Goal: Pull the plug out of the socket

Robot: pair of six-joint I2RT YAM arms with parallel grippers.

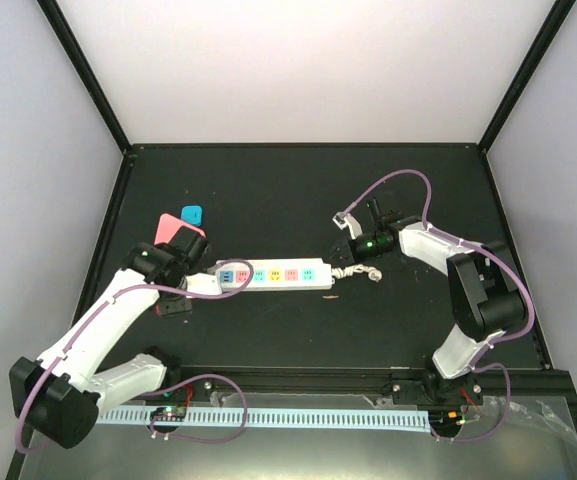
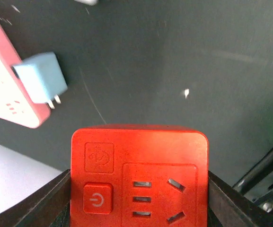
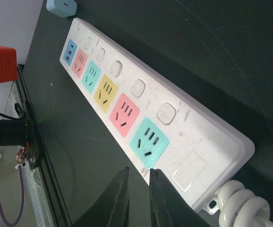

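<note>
Plug (image 2: pixel 138 175), a red cube with a power button, sits clamped in the jaws of your left gripper (image 2: pixel 139 208), clear of the socket (image 1: pixel 273 273), which lies mid-table with every outlet empty, so the pull looks done. Your right gripper (image 3: pixel 138 198), jaws nearly together on nothing, rests at the cord (image 3: pixel 240 210) end, likely bracing the strip. Farther out, a pink strip (image 2: pixel 4 94) and blue adapter (image 2: pixel 39 78) lie on the black table (image 1: pixel 298 190), enclosed by pale walls (image 1: pixel 298 70).

Smooth plastic socket (image 3: pixel 198 138), matt table (image 1: pixel 298 190)
</note>
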